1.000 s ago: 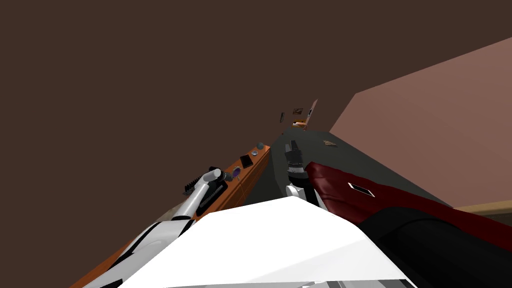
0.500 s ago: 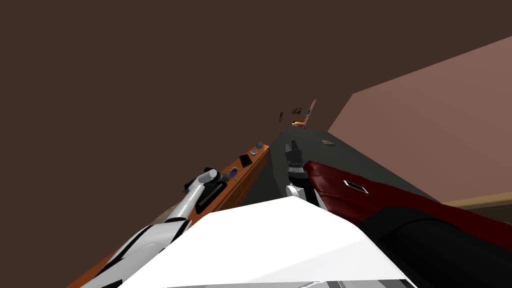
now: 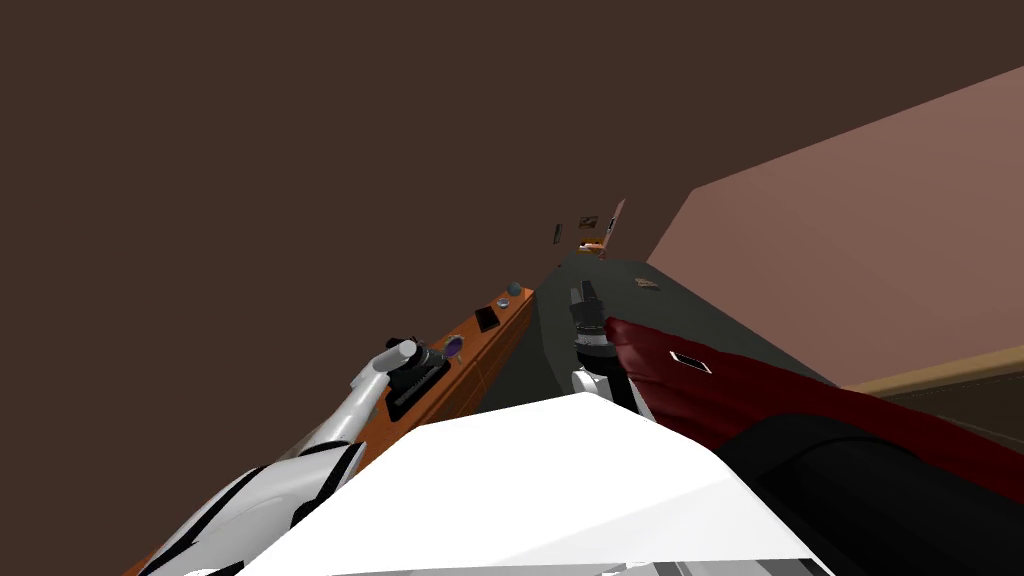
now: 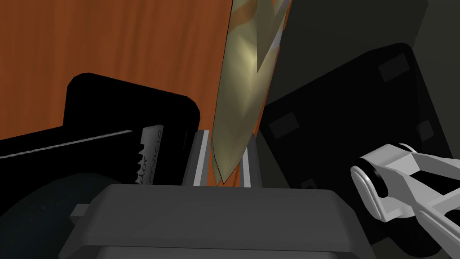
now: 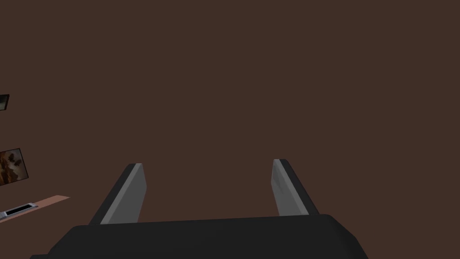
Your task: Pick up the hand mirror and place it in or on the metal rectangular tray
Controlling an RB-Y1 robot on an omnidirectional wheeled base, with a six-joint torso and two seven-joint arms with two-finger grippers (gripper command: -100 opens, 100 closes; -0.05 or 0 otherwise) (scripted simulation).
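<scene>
Within left gripper [image 4: 223, 153], thin olive-gold mirror [image 4: 245, 81]

Hand mirror [image 4: 242, 90] shows a smooth, brassy gloss against the worktop [image 4: 112, 45], its orange wood grain streaked and matt.

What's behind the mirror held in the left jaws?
An orange top, a black slab to one side and a black box to the other. The strip straight behind the mirror is bare.

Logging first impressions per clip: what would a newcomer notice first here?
The left pincer shut on a thin, gold-tinted hand mirror, seen edge-on over the orange wooden top. Next, the dark red cover at the robot's right, near the open right pincer.
</scene>
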